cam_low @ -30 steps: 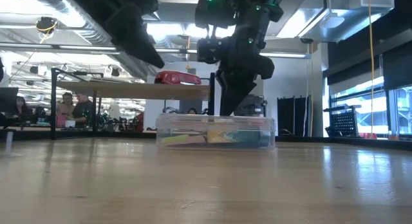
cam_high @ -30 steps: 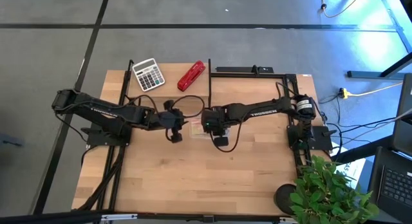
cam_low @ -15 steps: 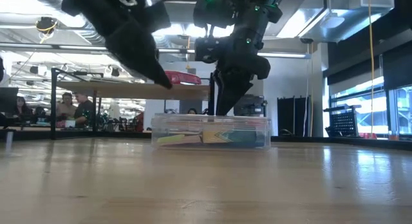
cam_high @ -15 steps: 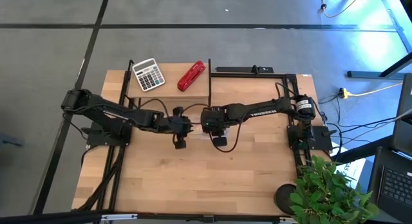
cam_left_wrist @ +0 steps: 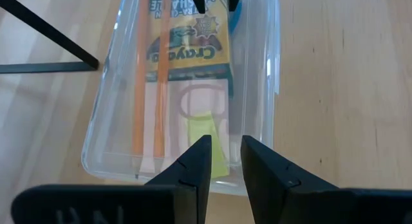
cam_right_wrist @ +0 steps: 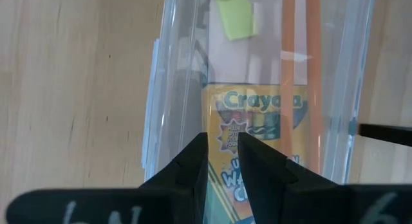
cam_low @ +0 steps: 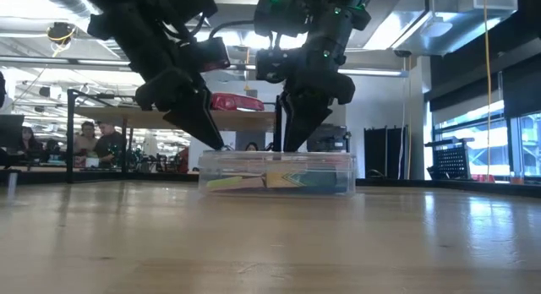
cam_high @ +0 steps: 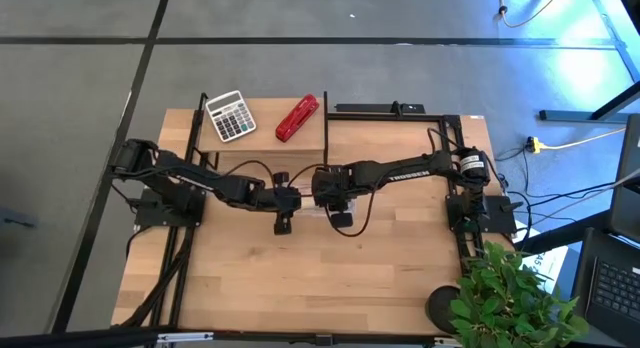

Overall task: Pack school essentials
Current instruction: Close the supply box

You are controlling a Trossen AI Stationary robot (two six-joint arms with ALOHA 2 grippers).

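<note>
In the middle of the high view, a clear plastic box [cam_left_wrist: 193, 89] is seen on the desk [cam_high: 300, 288], with the crayon box [cam_left_wrist: 190, 47], two orange pencils [cam_left_wrist: 138, 82] and a yellow note [cam_left_wrist: 209, 143] inside. The left gripper [cam_left_wrist: 224, 161] and right gripper [cam_right_wrist: 222, 158] are held over its two ends, fingers narrow and holding nothing. If one end is pushed, the box could be slid or tipped. A calculator [cam_high: 230, 115] and a red stapler [cam_high: 297, 118] are left on the shelf. People are seen far behind, at the left of the low view.
</note>
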